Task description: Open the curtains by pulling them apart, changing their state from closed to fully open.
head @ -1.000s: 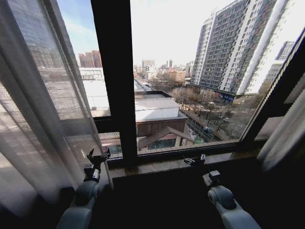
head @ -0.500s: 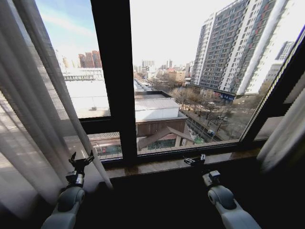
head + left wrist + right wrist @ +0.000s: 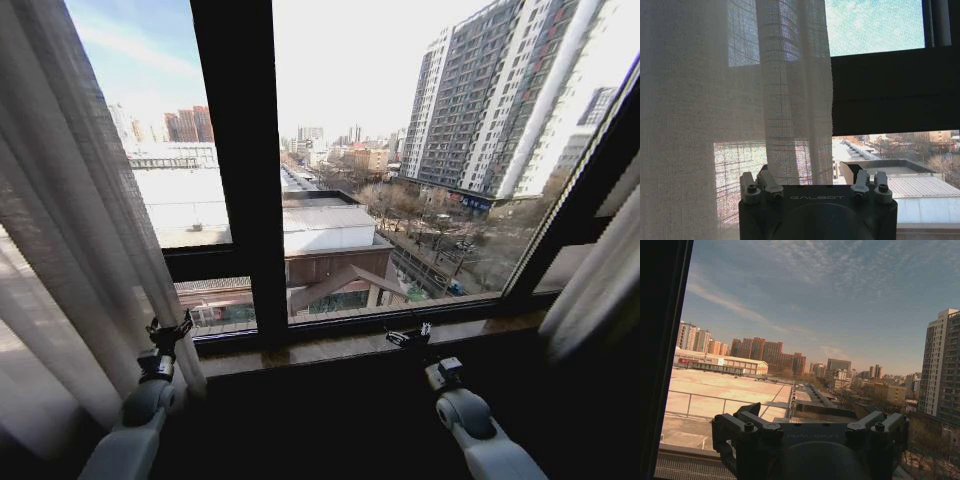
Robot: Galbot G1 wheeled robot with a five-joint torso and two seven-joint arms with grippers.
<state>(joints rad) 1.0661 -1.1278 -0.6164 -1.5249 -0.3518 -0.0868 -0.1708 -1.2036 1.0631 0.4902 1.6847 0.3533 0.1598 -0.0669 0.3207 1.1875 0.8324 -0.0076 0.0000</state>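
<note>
The left curtain (image 3: 60,250) is a sheer white pleated panel, bunched toward the left side of the window. My left gripper (image 3: 170,328) is open at the panel's lower inner edge. In the left wrist view the curtain (image 3: 715,100) hangs just ahead of the left gripper (image 3: 812,181), and its free edge falls between the spread fingers. The right curtain (image 3: 600,290) is gathered at the far right. My right gripper (image 3: 408,336) hovers open over the sill, apart from both panels. Through the right wrist view its fingers (image 3: 742,429) stand apart with nothing between them.
A thick dark mullion (image 3: 245,170) splits the window left of centre. A brown sill (image 3: 330,350) runs along the bottom of the glass. A slanted dark frame (image 3: 580,200) borders the right side. Buildings and sky show outside.
My left gripper has moved left, and the left curtain's edge has shifted left with it, uncovering more glass. The right arm has stayed still.
</note>
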